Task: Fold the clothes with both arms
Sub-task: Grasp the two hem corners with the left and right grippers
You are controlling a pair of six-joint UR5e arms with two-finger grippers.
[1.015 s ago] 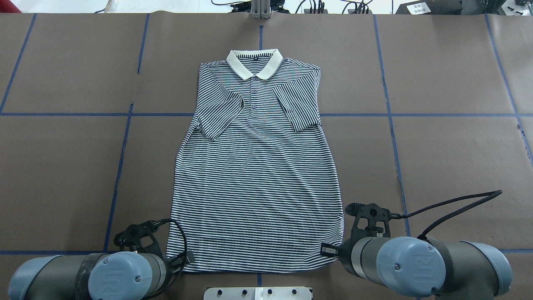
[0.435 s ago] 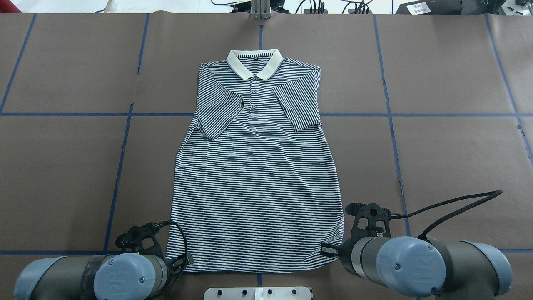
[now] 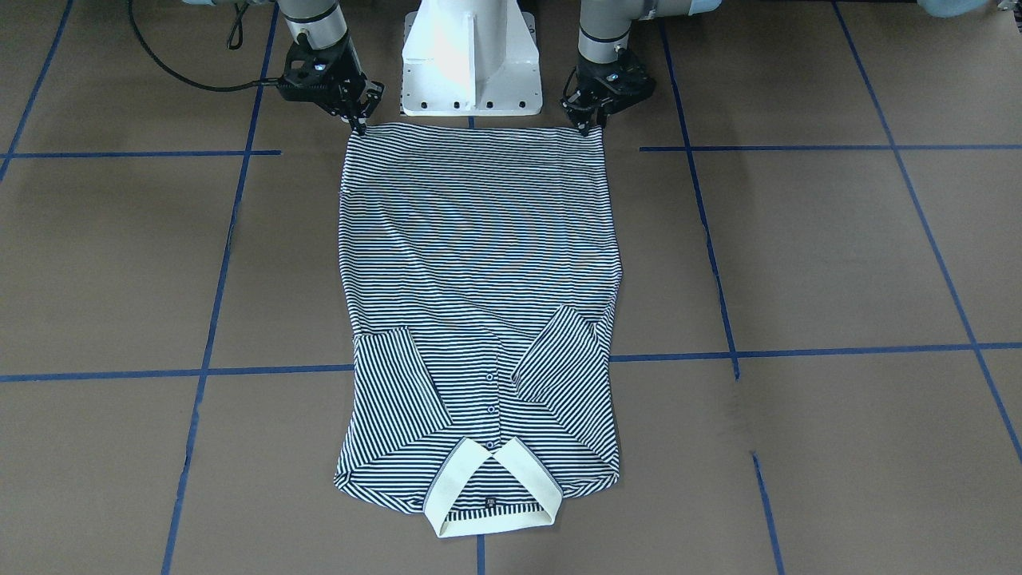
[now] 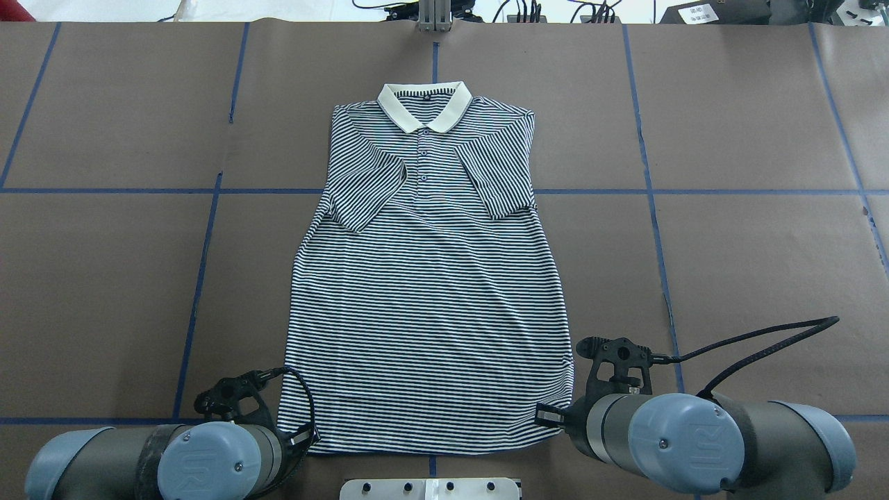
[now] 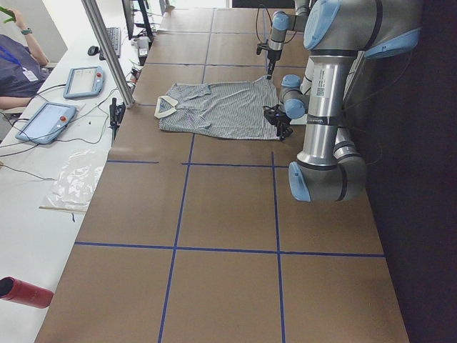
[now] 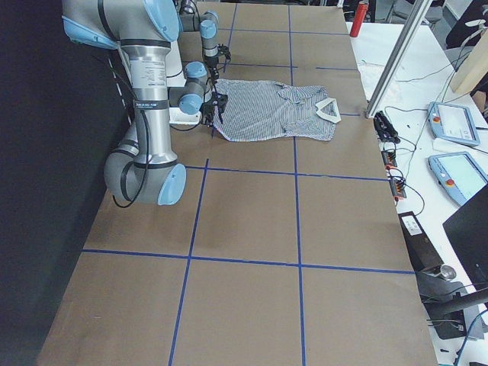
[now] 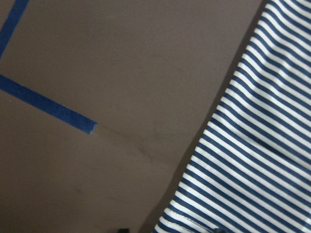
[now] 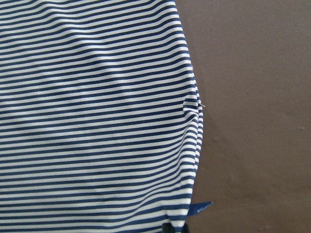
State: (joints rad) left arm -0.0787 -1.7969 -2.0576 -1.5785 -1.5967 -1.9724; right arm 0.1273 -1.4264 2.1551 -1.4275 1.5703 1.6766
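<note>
The striped polo shirt (image 4: 427, 292) lies flat, face up, collar (image 4: 424, 104) at the far side, both sleeves folded in over the chest. It also shows in the front view (image 3: 479, 255). My left gripper (image 4: 305, 437) is low at the near left hem corner; in the left wrist view the shirt edge runs down toward my half-open, closing fingertips. My right gripper (image 4: 549, 417) is at the near right hem corner and looks pinched on the shirt hem (image 8: 97, 121). In the front view the left gripper (image 3: 588, 128) and right gripper (image 3: 357, 128) touch the hem corners.
The white pedestal base (image 3: 471, 64) stands just behind the hem. A black cable (image 4: 764, 340) loops off the right wrist. Blue tape lines (image 4: 201, 278) cross the brown table cover. A metal post (image 4: 434, 14) stands at the far edge, with an operators' bench (image 5: 50, 121) beyond.
My left arm has lowered slightly, its gripper closing at the left hem corner. The right arm and the shirt have not moved.
</note>
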